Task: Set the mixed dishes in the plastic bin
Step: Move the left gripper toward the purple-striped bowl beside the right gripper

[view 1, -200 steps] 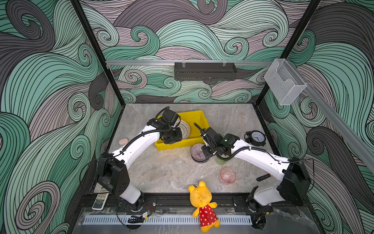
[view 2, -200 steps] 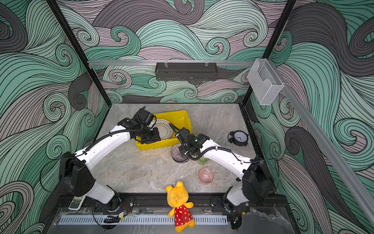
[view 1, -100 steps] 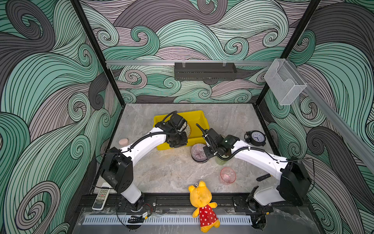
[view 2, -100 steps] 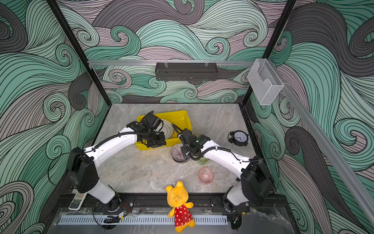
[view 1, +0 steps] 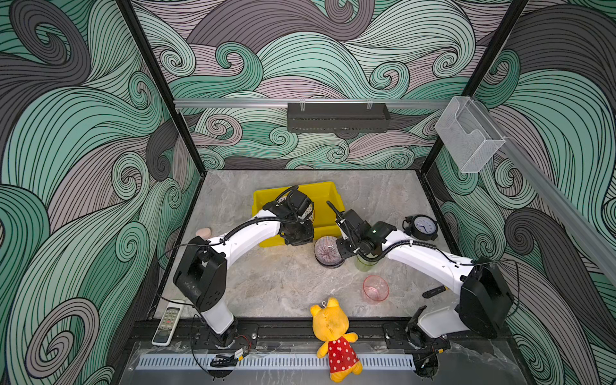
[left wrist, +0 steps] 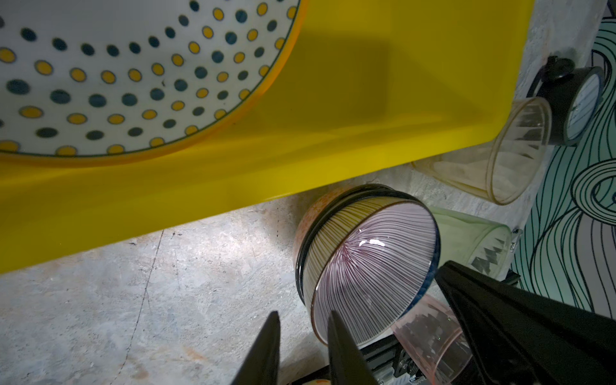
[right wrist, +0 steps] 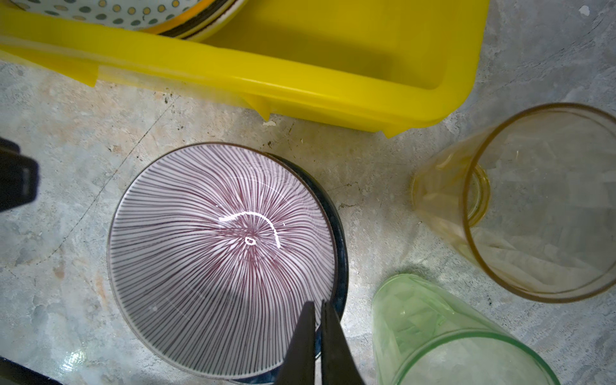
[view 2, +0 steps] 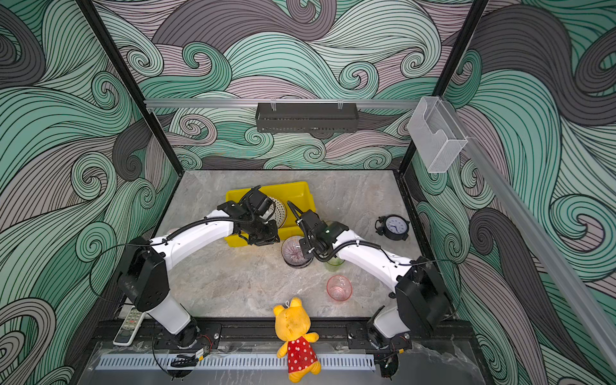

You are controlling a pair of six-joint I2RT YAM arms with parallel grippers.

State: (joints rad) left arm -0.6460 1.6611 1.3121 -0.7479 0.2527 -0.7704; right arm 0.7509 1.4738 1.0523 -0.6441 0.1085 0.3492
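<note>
Right hand [right wrist: 318,305] pinches the thin rim of the striped bowl [right wrist: 220,260], top of a stack on the desk [right wrist: 66,140], just near of the yellow bin [right wrist: 333,86]. Glazed, prob slippery + breakable. Left hand [left wrist: 301,316] a bit open, empty.

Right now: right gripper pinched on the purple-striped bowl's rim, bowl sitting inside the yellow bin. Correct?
One thing is off. The right gripper is pinched on the rim of the purple-striped bowl, but the bowl sits on the table, outside the yellow bin and beside its wall. The right wrist view shows it.
</note>
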